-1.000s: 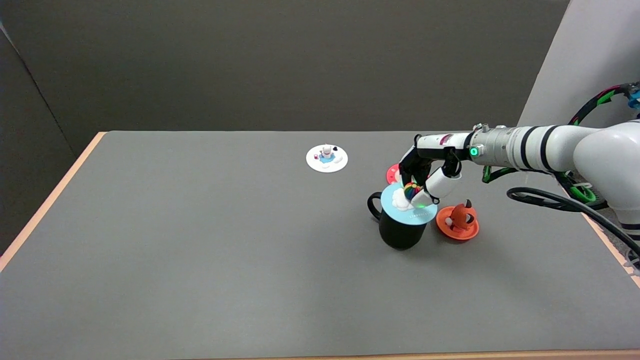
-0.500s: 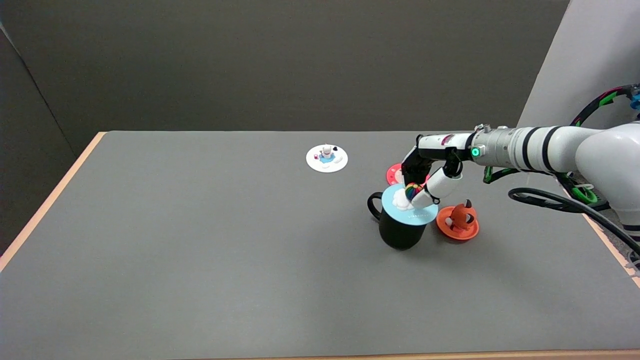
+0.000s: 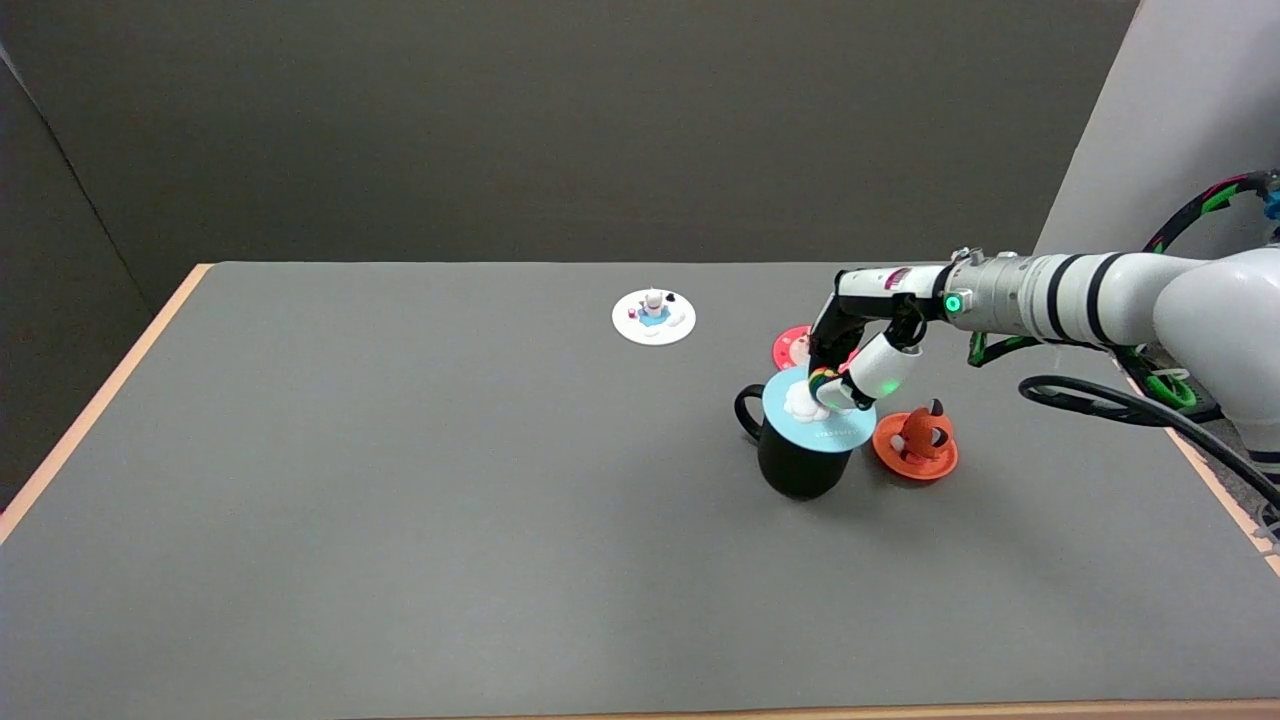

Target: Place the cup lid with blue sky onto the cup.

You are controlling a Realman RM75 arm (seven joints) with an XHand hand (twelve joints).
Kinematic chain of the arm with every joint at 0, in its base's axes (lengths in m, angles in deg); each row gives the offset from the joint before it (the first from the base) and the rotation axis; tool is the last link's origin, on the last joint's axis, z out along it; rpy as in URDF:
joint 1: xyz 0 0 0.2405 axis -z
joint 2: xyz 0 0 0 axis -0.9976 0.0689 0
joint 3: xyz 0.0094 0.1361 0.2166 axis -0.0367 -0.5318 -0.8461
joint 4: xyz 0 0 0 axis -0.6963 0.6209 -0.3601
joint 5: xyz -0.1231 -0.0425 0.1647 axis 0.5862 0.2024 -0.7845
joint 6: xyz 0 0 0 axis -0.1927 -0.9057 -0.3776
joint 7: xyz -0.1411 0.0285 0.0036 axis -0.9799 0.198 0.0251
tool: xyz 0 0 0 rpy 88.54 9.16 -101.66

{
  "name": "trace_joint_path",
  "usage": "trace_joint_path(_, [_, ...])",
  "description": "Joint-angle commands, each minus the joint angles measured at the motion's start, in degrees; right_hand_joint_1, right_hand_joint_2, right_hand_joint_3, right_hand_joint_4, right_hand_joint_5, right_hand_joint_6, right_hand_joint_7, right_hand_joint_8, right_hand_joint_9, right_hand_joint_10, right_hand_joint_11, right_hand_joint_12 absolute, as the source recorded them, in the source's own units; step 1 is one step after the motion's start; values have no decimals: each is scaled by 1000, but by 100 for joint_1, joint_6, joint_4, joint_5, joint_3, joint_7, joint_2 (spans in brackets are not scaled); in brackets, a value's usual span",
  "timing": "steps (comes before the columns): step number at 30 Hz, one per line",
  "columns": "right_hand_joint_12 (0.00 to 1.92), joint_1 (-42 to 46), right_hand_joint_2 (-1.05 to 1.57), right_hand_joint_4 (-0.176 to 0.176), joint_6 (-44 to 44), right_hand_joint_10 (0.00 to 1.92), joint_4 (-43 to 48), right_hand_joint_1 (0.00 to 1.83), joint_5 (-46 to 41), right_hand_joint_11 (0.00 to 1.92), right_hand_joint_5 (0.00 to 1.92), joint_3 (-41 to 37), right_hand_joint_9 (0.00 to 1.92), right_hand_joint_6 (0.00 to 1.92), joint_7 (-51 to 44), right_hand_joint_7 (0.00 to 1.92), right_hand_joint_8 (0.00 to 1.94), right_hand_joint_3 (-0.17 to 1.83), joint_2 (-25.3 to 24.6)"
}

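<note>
Blue sky lid now sits across the mouth of the black cup, right of centre on the counter. Over the last second it has barely shifted: the disc has settled a touch and reads closer to level, though it looks slightly offset toward the cup's right side.

Your right hand has drawn in a little toward the knob. Its fingers are curled down onto the rainbow-and-cloud knob at the lid's middle, and they are opening around it, so I take the lid as not yet fully released.

Meaning for the task: placement looks essentially made. What remains, by my reading, is to finish letting go and lift clear without dragging the lid off.

Watch the orange lid, just beside the cup on the right, and the red lid, partly hidden behind your hand. The white lid lies well apart toward the far side.
</note>
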Motion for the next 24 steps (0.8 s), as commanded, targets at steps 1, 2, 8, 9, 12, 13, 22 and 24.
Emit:
trace_joint_path(1, [815,48,685,-157,-147,920,0,903,-16,369,830,-88,438,319,-4,627,959,656,-30])
trace_joint_path(2, [815,59,683,-158,-204,918,0,902,-16,368,826,-115,437,311,-4,628,945,657,-32])
trace_joint_path(8, [810,76,661,-167,-462,867,-8,906,-24,368,799,-218,425,274,-4,642,864,657,-86])
trace_joint_path(9, [808,66,645,-171,-463,861,-8,911,-24,369,811,-220,425,268,-4,645,859,683,-86])
trace_joint_path(12, [794,26,662,-160,-470,842,-8,909,-85,375,858,-279,430,345,-4,653,845,663,-86])
trace_joint_path(13, [794,7,647,-154,-475,843,-8,915,-131,375,875,-327,431,354,-4,655,845,690,-86])
trace_joint_path(22, [786,-22,658,-158,-1321,789,-16,912,-176,381,843,-757,433,369,-4,662,808,658,-395])
trace_joint_path(24, [802,66,600,-173,-1713,680,-13,932,-156,373,817,-801,455,273,-6,716,667,727,-535])
